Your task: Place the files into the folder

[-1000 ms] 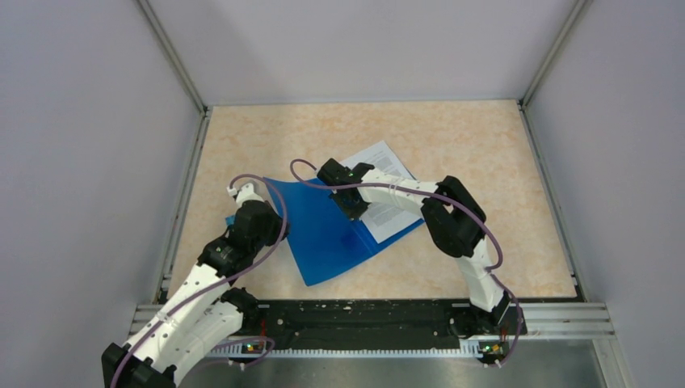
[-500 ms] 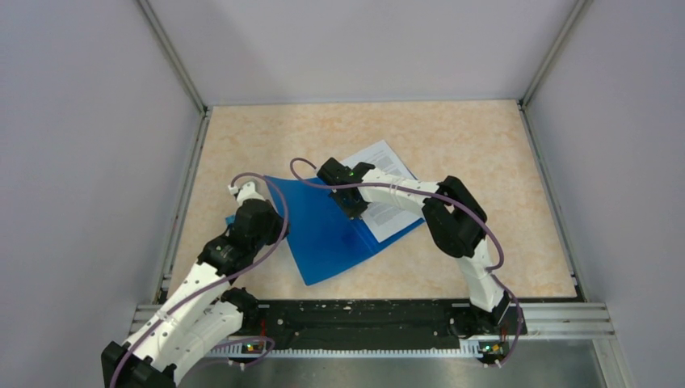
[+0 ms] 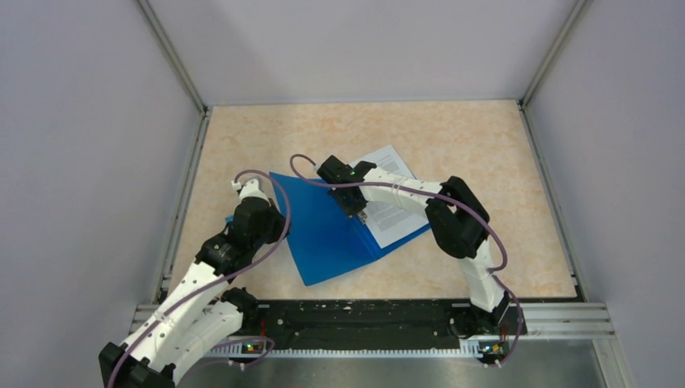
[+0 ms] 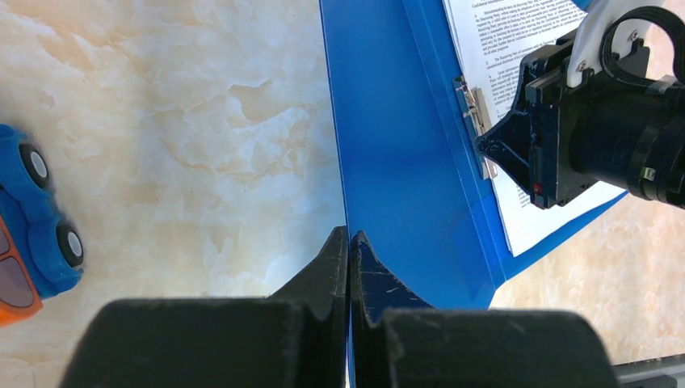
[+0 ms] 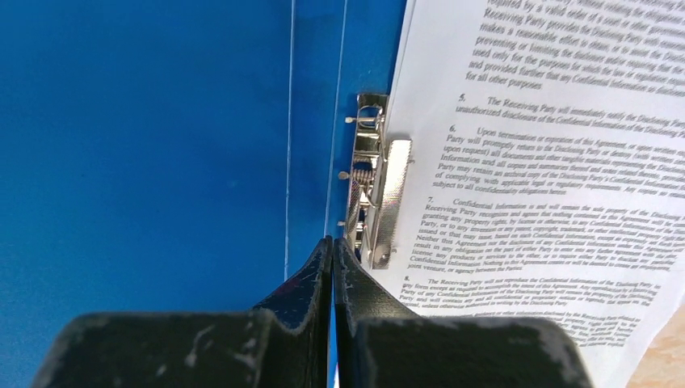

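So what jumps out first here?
The bright blue folder lies open at the centre of the top view, with the files on its right half. The left gripper pinches the cover's edge, and the right gripper sits shut beside the metal clip. A toy car lies left of the folder.

Open blue folder (image 3: 323, 234), printed files (image 3: 400, 222) inside, right hand (image 3: 359, 215) above

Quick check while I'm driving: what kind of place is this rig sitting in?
Probably a lab robot cell, not an office: plain grey panels wall in the marble-patterned table, with aluminium framing at the corners and a toy car near the folder.
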You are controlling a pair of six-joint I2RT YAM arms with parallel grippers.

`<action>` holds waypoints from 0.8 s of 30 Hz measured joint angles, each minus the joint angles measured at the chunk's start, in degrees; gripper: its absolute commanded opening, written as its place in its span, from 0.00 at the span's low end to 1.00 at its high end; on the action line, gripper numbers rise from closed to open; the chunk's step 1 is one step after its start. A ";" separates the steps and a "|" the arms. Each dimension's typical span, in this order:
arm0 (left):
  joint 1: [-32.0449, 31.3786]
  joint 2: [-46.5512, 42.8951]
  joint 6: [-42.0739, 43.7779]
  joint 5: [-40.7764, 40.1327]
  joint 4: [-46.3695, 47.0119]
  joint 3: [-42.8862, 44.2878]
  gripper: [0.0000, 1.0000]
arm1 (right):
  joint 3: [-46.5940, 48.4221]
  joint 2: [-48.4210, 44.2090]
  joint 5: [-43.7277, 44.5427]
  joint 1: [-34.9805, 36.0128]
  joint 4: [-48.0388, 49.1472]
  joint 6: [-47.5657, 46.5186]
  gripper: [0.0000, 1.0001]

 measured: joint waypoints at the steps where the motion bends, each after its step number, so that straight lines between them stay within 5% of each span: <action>1: -0.02 0.00 0.39 0.11 -0.33 0.37 0.00 | 0.00 -0.26 -0.04 -0.02 -0.02 0.04 0.00; 7: -0.07 0.02 4.26 -1.09 -3.74 3.87 0.00 | 0.00 -3.63 -0.02 -0.46 0.00 1.22 0.00; 14: 0.04 1.55 14.01 -4.50 -8.35 12.76 0.00 | -4.98 -12.07 -0.04 -5.64 2.93 5.35 0.15; 24: 0.87 11.19 27.17 -3.52 -14.01 27.98 0.00 | -25.33 -22.67 -3.39 -17.81 14.19 9.81 0.55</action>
